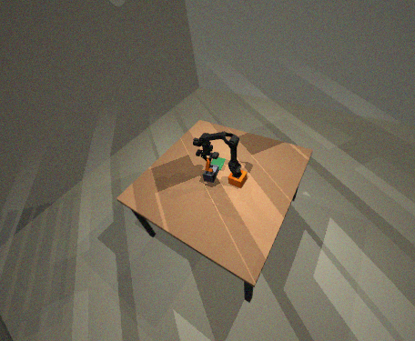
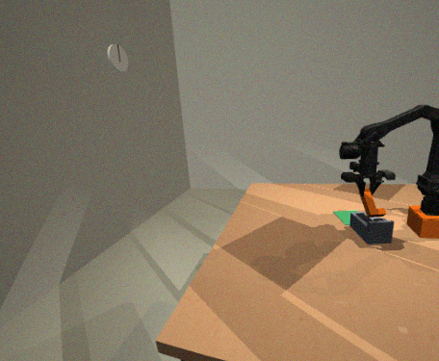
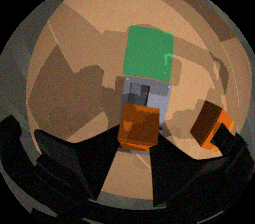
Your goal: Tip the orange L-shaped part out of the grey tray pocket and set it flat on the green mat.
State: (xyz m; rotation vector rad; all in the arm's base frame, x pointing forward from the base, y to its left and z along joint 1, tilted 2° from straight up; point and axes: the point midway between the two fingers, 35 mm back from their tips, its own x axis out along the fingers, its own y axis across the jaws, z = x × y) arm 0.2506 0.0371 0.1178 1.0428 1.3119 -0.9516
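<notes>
In the exterior view, we see the green mat (image 2: 346, 216) furthest left, just behind the grey tray (image 2: 373, 229). Our gripper (image 2: 370, 187) is clamped on the orange part (image 2: 372, 205), which hangs tilted with its foot just over the tray. Right of these stands the arm's orange base (image 2: 431, 221) on the wooden table (image 2: 287, 284).
</notes>
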